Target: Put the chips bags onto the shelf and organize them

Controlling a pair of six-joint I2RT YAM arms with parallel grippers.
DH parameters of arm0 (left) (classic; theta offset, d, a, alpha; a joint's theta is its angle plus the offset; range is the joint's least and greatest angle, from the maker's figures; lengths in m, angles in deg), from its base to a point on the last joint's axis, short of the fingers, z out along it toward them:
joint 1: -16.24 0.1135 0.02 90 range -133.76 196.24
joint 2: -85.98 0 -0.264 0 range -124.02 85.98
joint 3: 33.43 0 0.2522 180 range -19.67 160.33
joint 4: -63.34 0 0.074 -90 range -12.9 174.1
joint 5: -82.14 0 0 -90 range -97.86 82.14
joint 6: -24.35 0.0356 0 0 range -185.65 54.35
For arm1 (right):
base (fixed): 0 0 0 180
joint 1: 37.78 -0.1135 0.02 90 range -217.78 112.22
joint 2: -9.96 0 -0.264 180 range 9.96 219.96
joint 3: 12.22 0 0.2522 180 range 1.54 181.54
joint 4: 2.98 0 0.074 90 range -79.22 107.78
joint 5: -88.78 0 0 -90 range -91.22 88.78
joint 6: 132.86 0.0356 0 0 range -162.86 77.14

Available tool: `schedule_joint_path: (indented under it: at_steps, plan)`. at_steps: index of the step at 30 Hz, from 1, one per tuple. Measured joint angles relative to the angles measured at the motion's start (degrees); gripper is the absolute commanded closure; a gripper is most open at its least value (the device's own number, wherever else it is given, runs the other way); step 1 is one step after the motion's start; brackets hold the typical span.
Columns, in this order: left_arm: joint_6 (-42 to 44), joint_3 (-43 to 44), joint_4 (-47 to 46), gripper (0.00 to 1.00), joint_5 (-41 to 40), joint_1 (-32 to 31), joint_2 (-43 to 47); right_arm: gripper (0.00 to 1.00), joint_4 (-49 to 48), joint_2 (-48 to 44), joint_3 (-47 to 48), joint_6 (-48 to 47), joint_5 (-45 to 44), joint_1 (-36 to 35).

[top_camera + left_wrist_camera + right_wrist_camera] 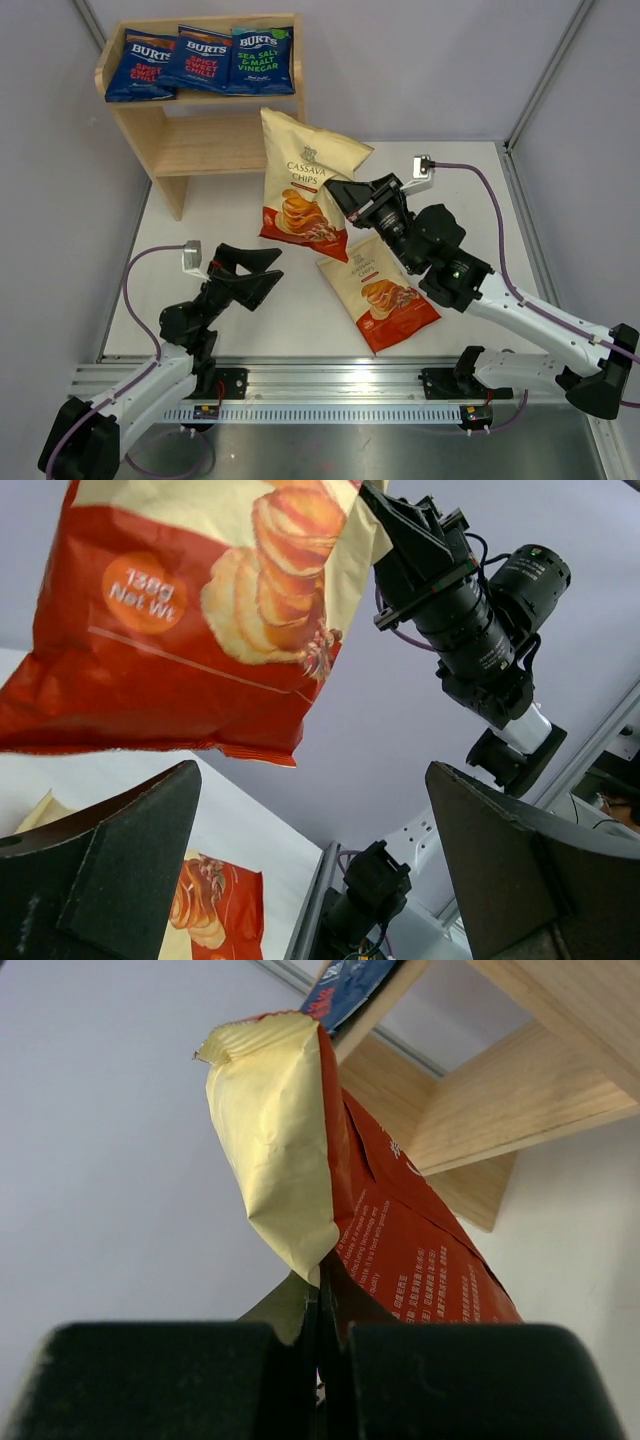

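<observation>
A: Right jaws?
B: Found clamped on the right edge of a Cassava Chips bag [300,185], which was held upright off the counter [200,310], in front of the wooden shelf [200,145].
A: Left jaws?
B: Recorded wide apart with nothing held, high over the counter near the lifted bag.
A: Other bags?
B: Second Cassava Chips bag [378,292] was noted flat on the counter. Three Burts bags [205,58] were laid in a row on the shelf's top tier.

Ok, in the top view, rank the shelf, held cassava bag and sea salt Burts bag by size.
1. wooden shelf
2. held cassava chips bag, lifted nearer the camera
3. sea salt Burts bag
</observation>
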State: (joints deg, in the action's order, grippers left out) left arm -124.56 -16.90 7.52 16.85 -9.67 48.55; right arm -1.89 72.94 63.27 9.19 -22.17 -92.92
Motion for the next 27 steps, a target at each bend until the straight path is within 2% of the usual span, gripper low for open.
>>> schedule_joint_path:
  at_steps: [13,24,27]
  plan:
    - [2.89,0.15,-1.92,0.01,-6.99,-4.2,-1.07,1.0,-4.09,-0.59,1.9,4.22,6.08,0.0]
    - [1.64,4.39,-3.85,0.01,-8.11,-5.86,-13.77,1.0,-9.07,-0.33,1.9,13.09,14.29,-0.07]
    - [2.25,5.22,-2.51,0.01,-8.02,-7.8,-14.29,1.0,-10.36,-0.22,1.36,15.23,14.6,-0.07]
